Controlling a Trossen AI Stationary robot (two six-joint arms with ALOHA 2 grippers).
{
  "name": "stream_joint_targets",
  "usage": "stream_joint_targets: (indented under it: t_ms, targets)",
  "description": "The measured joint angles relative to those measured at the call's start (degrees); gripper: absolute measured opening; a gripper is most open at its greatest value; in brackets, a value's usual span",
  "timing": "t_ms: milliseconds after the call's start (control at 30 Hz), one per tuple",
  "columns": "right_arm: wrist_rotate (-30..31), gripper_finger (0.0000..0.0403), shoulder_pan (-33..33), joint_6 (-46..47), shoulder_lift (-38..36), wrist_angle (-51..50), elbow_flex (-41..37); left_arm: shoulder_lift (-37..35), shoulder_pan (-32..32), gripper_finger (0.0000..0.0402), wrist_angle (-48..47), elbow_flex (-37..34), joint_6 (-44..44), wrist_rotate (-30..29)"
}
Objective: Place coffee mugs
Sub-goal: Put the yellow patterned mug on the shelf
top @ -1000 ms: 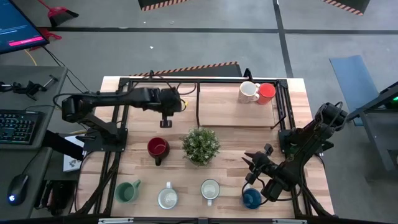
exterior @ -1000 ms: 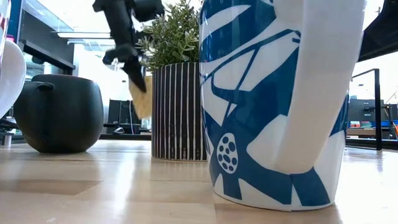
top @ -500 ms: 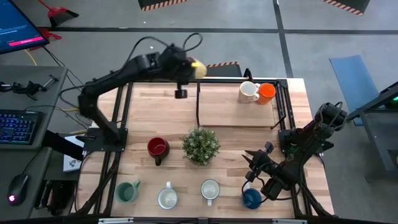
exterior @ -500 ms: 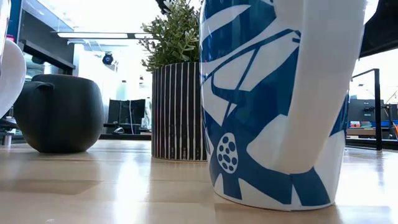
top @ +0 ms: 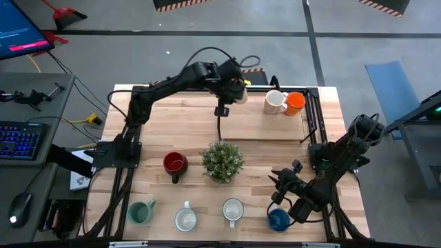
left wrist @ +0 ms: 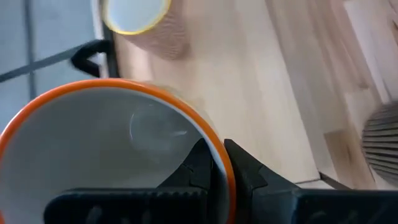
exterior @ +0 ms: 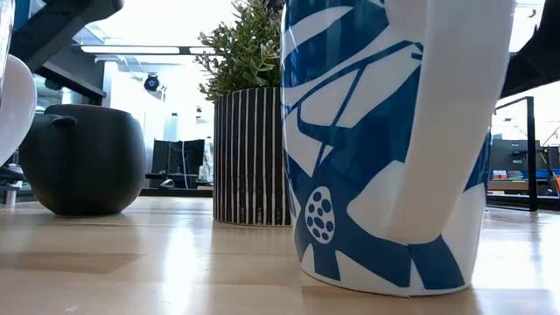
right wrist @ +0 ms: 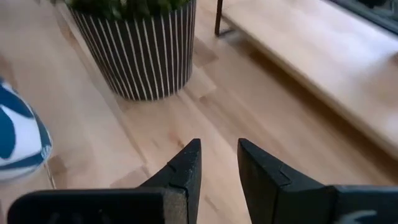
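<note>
Left arm stretches across the far side, its gripper [top: 238,88] clamped tight; right gripper [right wrist: 216,163] hangs low, fingers parted.

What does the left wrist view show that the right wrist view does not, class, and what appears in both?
Only the left wrist view shows the left gripper shut on the rim of a round orange-rimmed mug with a white inside, with a yellow-rimmed pale mug lying beyond it.

Only the right wrist view shows the right gripper empty, its jaws apart, hovering over the table, beside part of a blue-and-white patterned mug.

Both show the pale wooden table top and the black-and-white striped plant pot.
</note>
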Motion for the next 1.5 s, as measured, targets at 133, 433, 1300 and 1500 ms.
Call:
stream_joint_targets:
  t_ms: [133,433,1300,1500]
  targets:
    - [-3.7,0.0083,0.0,3.7,2.6,0.0,0.0,1.2,0.1,0.0009,-1.1,0.0,-0.4,1.5]
    - [-1.8,0.0083,0.2,5.1,5.7,-0.8,0.0,0.9,0.5,0.0009,-2.2,0.0,-1.9,5.6]
    - [-2.0,0.0083,0.2,5.1,5.7,-0.4,0.0,10.7,0.1,0.0009,0.3,0.0,-4.7,4.1]
    - [-2.1,0.0083,0.2,5.1,5.7,-0.4,0.0,10.7,0.5,0.0009,1.1,0.0,-4.9,0.8]
